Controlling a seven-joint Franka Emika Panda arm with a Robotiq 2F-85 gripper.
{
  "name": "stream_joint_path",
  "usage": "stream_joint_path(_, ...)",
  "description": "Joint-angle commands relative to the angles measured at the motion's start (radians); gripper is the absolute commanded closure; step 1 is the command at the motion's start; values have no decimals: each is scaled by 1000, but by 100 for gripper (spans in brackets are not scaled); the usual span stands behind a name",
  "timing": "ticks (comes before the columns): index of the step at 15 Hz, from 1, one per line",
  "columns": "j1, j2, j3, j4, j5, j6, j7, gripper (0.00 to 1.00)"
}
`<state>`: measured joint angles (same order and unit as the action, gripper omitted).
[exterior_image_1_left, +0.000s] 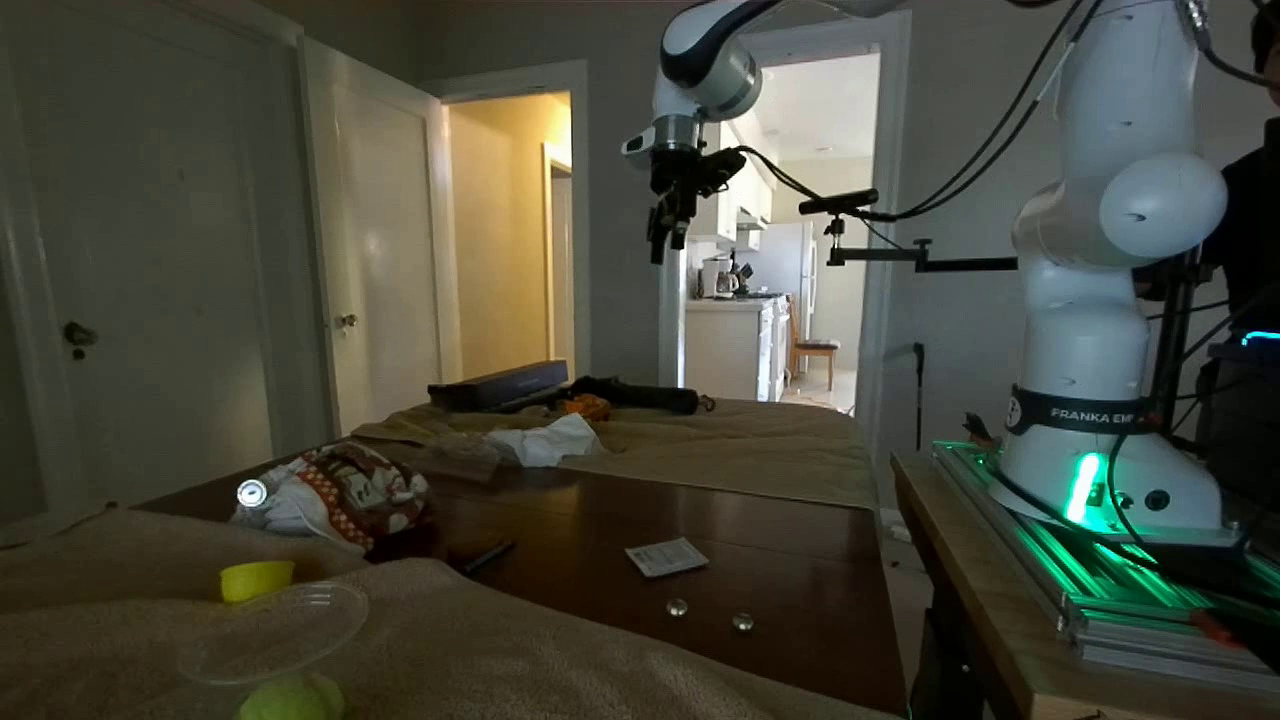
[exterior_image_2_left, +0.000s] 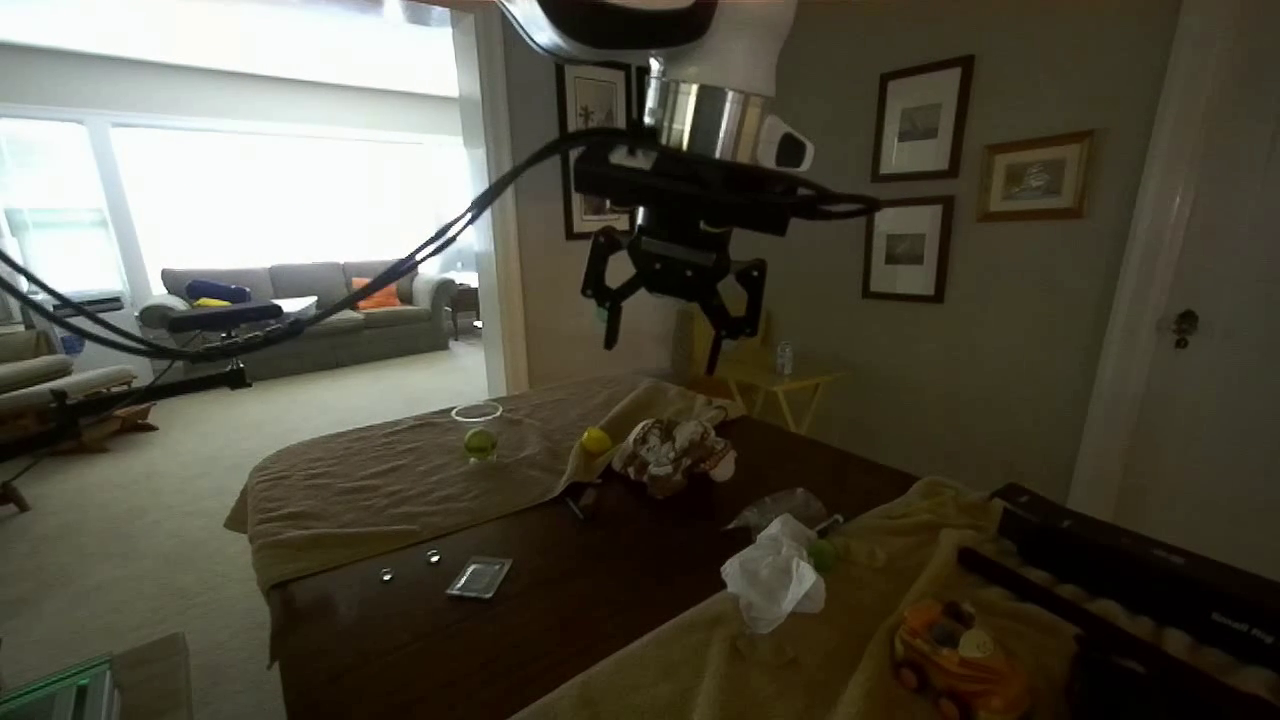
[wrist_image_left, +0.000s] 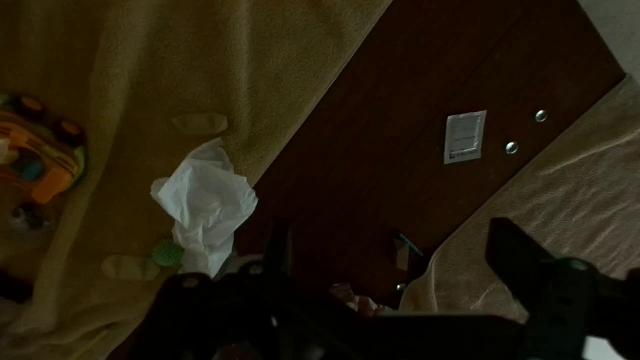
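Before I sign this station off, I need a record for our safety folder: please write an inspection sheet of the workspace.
Surface: dark wooden table, partly covered by rumpled tan cloths.
Job's things: crumpled white sheet shows beside the end effector in the wrist view; in the grasp, nothing seen.
Clutter: flat packet, two shiny beads, orange toy vehicle, spiky green ball, patterned bag, yellow-green ball.
End effector: open, hangs above table height.
Cables: black cables droop in the air near the white arm.
Surroundings: open door, sofa, framed pictures; apparently a person, partly seen behind the arm.
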<state>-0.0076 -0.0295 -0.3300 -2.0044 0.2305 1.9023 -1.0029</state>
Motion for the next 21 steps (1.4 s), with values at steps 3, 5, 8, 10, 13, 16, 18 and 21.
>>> stream_joint_path(3, -78, 228, 114, 308, 17, -13, 193, 0)
stream_joint_path(5, -96, 279, 141, 385, 22, -14, 321, 0)
stream_joint_path(8, -111, 339, 177, 485, 14, -25, 513, 0)
stream_joint_path(10, -118, 376, 203, 551, 10, -49, 615, 0)
stream_joint_path(13, -130, 345, 232, 499, -12, -16, 580, 0)
stream_joint_path(16, -132, 355, 239, 523, -12, -29, 591, 0)
stream_joint_path(18, -136, 355, 238, 524, -12, -29, 590, 0)
stream_joint_path(21, -137, 355, 238, 524, -11, -29, 590, 0)
